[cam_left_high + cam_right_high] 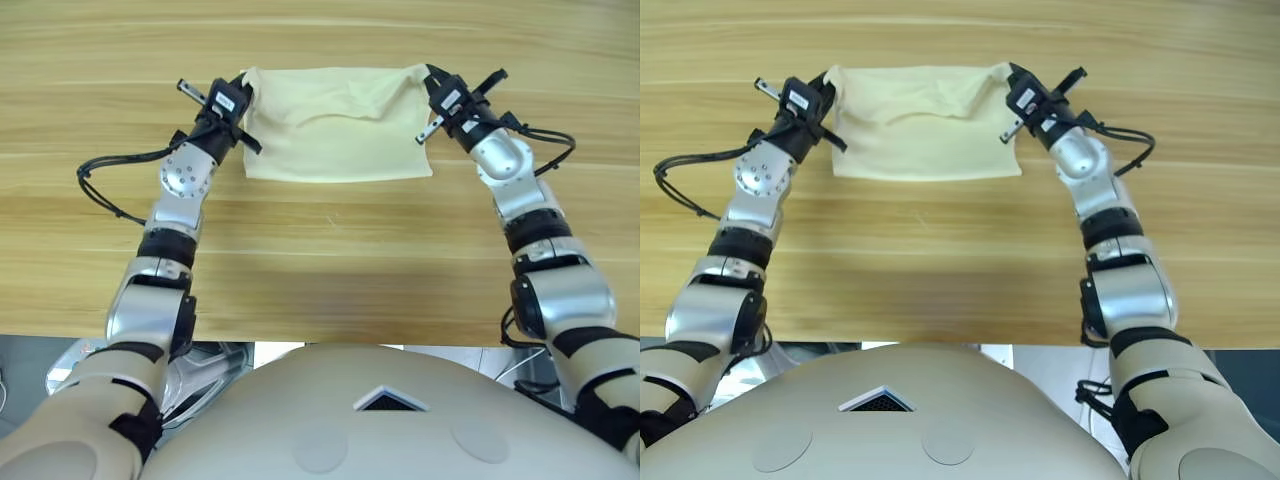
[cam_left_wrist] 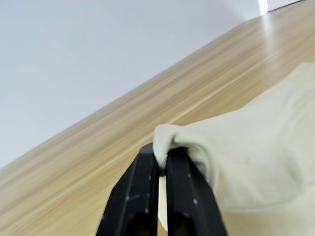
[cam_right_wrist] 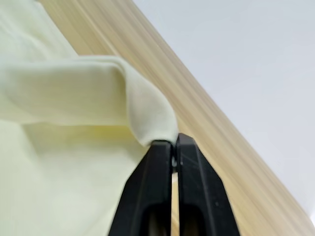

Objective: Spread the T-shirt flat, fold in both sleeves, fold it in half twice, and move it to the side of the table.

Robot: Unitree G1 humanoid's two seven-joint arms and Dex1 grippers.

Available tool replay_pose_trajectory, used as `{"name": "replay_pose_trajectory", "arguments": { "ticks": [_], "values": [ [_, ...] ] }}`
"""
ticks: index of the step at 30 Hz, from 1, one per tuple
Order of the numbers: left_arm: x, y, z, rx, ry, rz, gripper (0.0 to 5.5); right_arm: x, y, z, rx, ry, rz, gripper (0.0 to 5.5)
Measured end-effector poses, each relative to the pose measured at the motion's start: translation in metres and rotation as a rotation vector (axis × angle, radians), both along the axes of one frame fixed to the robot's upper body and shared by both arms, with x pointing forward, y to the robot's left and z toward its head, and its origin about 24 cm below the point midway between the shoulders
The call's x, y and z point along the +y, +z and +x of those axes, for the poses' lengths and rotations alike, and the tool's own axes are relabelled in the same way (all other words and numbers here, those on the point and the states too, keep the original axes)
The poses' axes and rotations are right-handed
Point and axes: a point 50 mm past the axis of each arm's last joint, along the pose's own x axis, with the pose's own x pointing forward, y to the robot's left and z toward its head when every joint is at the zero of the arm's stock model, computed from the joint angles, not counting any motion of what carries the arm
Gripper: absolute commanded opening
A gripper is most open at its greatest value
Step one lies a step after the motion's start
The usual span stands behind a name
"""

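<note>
Our left gripper [image 2: 162,156] is pinched tight on the far-left corner of the T-shirt [image 1: 335,130], a soft, pale-yellow, slightly rumpled folded rectangle on the wood-grain table [image 1: 320,250]. Our right gripper [image 3: 173,143] is clamped on the far-right corner.

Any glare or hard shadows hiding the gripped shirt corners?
Left eye view: even light, no glare on the pale yellow fabric T-shirt. Left wrist view: bright sheen on the far wooden table, pinch at the left gripper unobscured. Right wrist view: right gripper evenly lit.
</note>
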Motion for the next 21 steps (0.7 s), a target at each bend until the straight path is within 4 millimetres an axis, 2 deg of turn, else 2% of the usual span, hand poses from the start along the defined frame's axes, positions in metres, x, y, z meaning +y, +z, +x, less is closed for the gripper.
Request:
{"name": "replay_pose_trajectory", "arguments": {
  "ticks": [1, 7, 10, 15, 18, 20, 21],
  "values": [
    [0.002, -0.002, 0.002, 0.009, 0.022, 0.0, 0.38, 0.002, -0.002, 0.002, 0.007, -0.009, -0.009, 0.31],
    [0.003, -0.004, 0.016, 0.053, 0.104, -0.024, 1.17, 0.015, -0.008, 0.013, 0.052, -0.064, -0.033, 1.2],
    [0.005, -0.01, 0.016, 0.101, 0.136, -0.039, 1.69, 0.016, -0.008, 0.018, 0.069, -0.125, -0.035, 1.76],
    [0.007, -0.021, 0.017, 0.205, 0.216, -0.111, 2.48, 0.013, -0.006, 0.026, 0.109, -0.285, 0.073, 2.61],
    [0.019, -0.019, 0.022, 0.262, 0.354, -0.248, 2.93, 0.015, 0.005, 0.034, 0.079, -0.366, 0.165, 2.8],
    [0.036, -0.018, 0.021, 0.262, 0.47, -0.324, 3.27, 0.025, 0.01, 0.032, -0.009, -0.283, 0.111, 2.8],
    [0.045, -0.017, 0.019, 0.249, 0.514, -0.349, 3.39, 0.038, 0.011, 0.026, -0.087, -0.171, 0.068, 2.8]
  ]
}}
